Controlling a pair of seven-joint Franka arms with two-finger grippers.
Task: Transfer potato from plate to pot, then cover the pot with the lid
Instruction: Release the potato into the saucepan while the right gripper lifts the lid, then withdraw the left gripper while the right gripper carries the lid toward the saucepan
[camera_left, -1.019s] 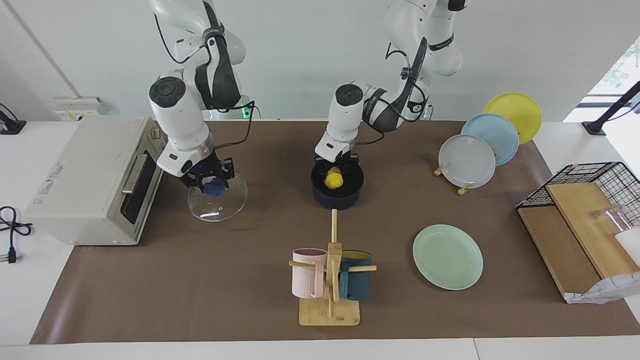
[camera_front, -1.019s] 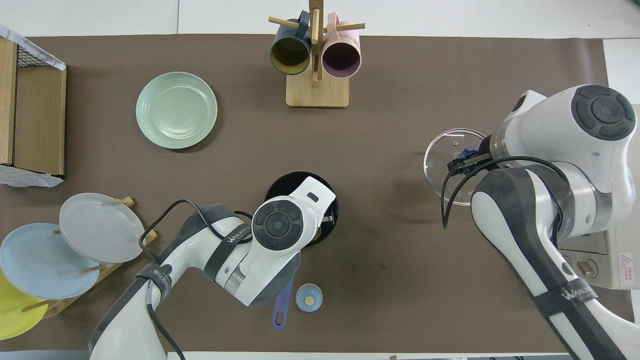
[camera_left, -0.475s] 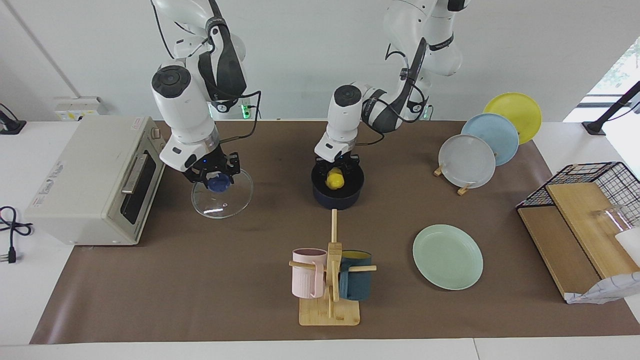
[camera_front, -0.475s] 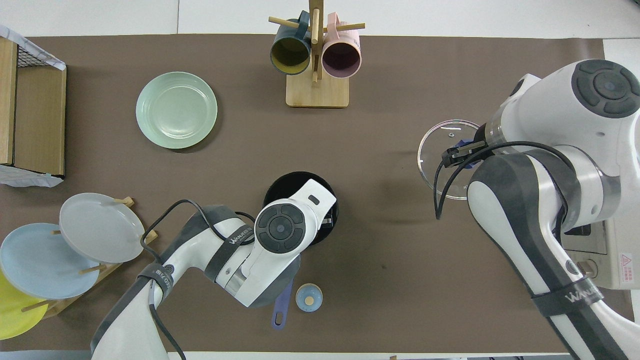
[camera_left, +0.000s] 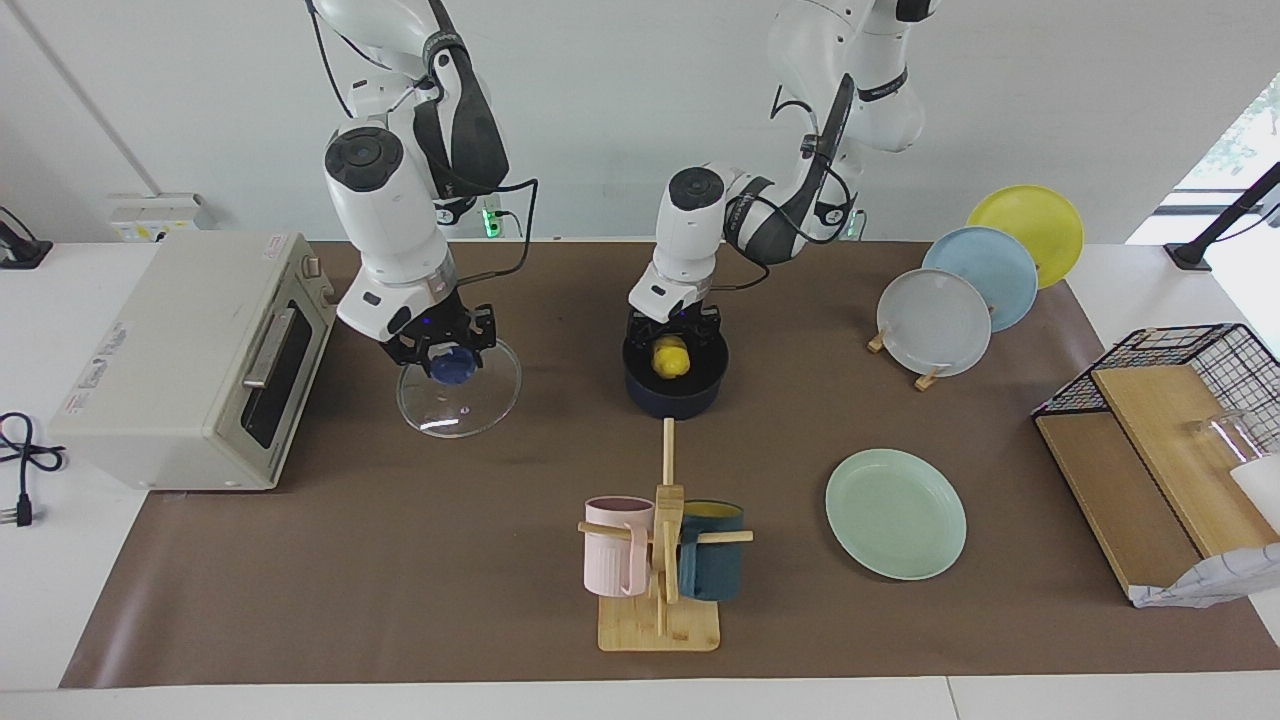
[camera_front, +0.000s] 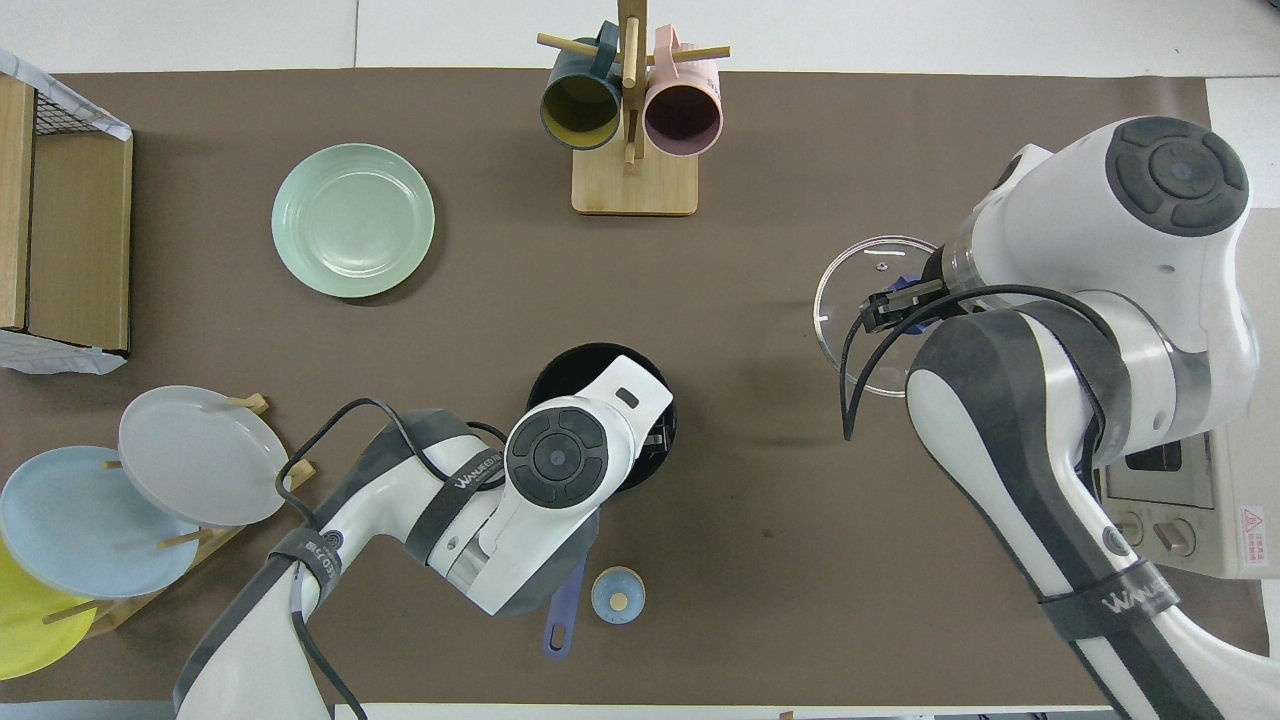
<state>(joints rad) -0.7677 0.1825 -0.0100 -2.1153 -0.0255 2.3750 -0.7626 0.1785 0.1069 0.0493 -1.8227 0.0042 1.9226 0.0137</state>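
Your left gripper (camera_left: 672, 338) hangs over pot (camera_left: 676, 392), fingers apparently spread, potato (camera_left: 668, 357) in pot just below them; your right gripper (camera_left: 447, 352) clamps knob of lid (camera_left: 459, 395), lid raised above worktop (camera_left: 400, 540) beside toaster oven (camera_left: 190, 355); plate (camera_left: 895, 513) bare.

In the overhead view, the small bright yellow potato is wholly hidden and much of the dark navy-blue saucepan (camera_front: 572, 369) is covered by the left arm; the yellow racked plate (camera_front: 25, 625) is cut off.
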